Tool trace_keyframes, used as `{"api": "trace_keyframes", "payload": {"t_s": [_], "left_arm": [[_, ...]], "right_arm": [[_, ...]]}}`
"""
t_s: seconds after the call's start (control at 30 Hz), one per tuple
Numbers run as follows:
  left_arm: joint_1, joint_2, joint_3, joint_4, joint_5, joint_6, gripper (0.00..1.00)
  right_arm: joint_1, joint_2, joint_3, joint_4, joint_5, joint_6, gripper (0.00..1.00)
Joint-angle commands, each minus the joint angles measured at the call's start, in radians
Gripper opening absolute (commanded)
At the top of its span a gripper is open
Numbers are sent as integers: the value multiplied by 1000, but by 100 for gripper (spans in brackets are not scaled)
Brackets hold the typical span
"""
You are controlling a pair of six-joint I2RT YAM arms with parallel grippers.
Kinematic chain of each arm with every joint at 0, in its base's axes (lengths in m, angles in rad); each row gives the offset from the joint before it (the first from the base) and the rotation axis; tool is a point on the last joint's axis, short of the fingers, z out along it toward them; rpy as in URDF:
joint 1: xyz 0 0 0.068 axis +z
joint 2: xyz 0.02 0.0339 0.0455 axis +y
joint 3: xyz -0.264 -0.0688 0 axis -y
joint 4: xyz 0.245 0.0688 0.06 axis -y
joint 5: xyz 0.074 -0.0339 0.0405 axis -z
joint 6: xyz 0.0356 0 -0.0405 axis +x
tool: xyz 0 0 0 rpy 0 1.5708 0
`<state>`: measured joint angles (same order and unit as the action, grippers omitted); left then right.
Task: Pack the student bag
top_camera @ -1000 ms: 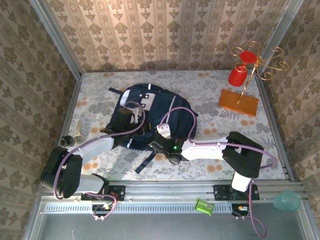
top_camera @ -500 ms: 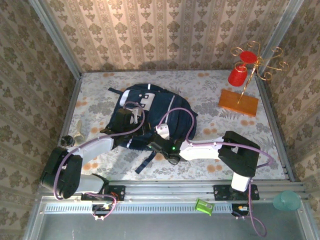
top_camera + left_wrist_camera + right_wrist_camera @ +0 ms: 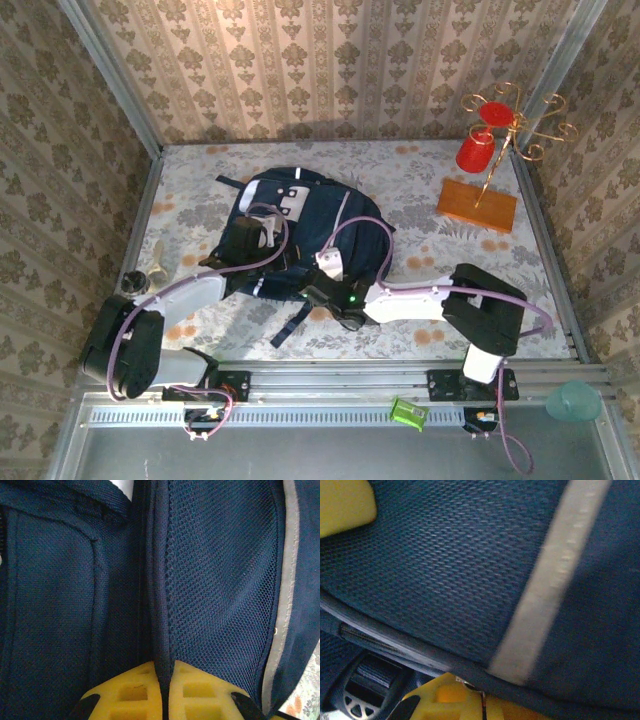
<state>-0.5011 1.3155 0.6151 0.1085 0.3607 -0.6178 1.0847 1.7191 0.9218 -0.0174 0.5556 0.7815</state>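
The student bag (image 3: 318, 222), dark navy with white front patches and pale piping, lies flat in the middle of the table. My left gripper (image 3: 262, 240) rests on its left half. In the left wrist view its yellow fingers (image 3: 200, 695) are shut on a raised fold of navy fabric (image 3: 161, 630) beside a mesh panel. My right gripper (image 3: 325, 272) is at the bag's near right edge. Its yellow fingertips (image 3: 445, 700) are pressed together under the bag's rim, with a small silvery metal tab (image 3: 470, 684) caught at their seam. A pale stripe (image 3: 550, 585) crosses the mesh above.
A gold stand with a red cup (image 3: 476, 152) rises from a wooden block (image 3: 478, 205) at the back right. A pale object (image 3: 158, 262) lies near the left wall. Off the table, a green clip (image 3: 408, 412) and a teal cup (image 3: 573, 402) sit by the rail.
The right arm shifted slightly along the bag's near edge, and its jaws loosened briefly and closed again. The left arm and the bag have not moved.
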Motion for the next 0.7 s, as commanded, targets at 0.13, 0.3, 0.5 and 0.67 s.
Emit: {"api": "trace_keyframes", "payload": {"t_s": [0.13, 0.3, 0.5, 0.67], "left_arm": [[38, -48, -6, -151, -57, 142, 0], [94, -53, -1, -187, -60, 168, 0], [105, -35, 39, -225, -66, 197, 0], [76, -43, 40, -204, -84, 202, 4]], "right_arm": [[-28, -160, -123, -97, 95, 21, 0], [-71, -267, -195, -139, 133, 31, 0], [-133, -369, -250, -56, 63, -85, 0], [-170, -416, -306, 89, -101, -222, 0]]}}
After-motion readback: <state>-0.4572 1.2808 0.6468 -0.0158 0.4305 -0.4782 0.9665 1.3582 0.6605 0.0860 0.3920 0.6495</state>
